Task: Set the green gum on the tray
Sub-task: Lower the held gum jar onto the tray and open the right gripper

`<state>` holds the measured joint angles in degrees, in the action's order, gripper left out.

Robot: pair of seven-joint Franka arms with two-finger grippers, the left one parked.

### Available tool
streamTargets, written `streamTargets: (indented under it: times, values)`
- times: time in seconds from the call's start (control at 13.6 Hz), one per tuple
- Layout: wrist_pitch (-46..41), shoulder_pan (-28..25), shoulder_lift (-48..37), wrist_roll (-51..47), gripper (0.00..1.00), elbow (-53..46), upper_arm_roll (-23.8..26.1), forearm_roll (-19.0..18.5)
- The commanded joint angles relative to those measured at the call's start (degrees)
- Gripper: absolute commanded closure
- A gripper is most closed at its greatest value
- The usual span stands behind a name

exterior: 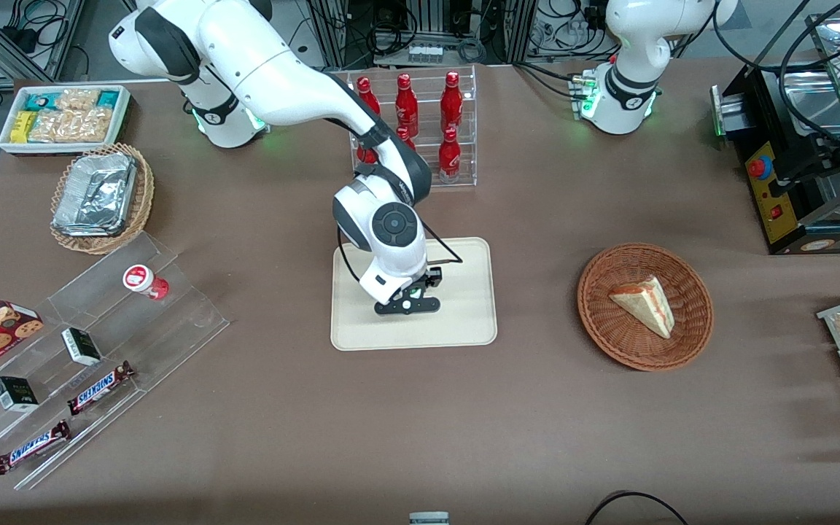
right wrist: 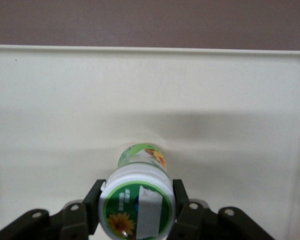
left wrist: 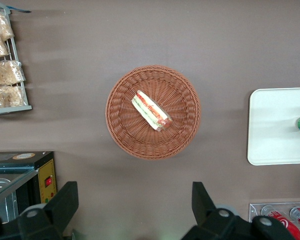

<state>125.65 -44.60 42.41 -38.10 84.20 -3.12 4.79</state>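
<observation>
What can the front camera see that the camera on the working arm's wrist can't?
Only the front view shows the red gum bottle on the clear stepped shelf, the Snickers bars, the red drink bottles and the basket with a sandwich. Only the right wrist view shows the green gum up close, with the tool closed on its lid. Both show the tray beneath the tool.

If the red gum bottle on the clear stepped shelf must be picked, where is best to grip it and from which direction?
Probably grip the red gum bottle across its round body just below the white lid, coming from above: it lies tilted on the clear shelf. The gripper is over the tray, closed on the green gum.
</observation>
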Motion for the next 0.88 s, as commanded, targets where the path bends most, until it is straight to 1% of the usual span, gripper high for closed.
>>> streamTargets:
  times: [0.0,0.07,0.22,0.29,0.37,0.52,0.81]
  values:
    - [2.1,-0.8,-0.1,-0.2,1.0,1.3,-0.6,1.5]
    - [2.1,-0.8,0.0,-0.2,0.95,1.3,-0.6,1.5]
    - [2.1,-0.8,0.3,-0.2,0.46,1.3,-0.6,1.5]
    - [2.0,-0.8,0.3,-0.1,0.17,1.3,-0.6,1.5]
    - [2.0,-0.8,0.3,0.5,0.0,1.3,-0.6,1.5]
    - [1.7,-0.8,0.3,1.9,0.0,1.3,-0.6,0.7]
    - [1.4,-0.8,0.2,3.1,0.0,1.2,-0.6,0.7]
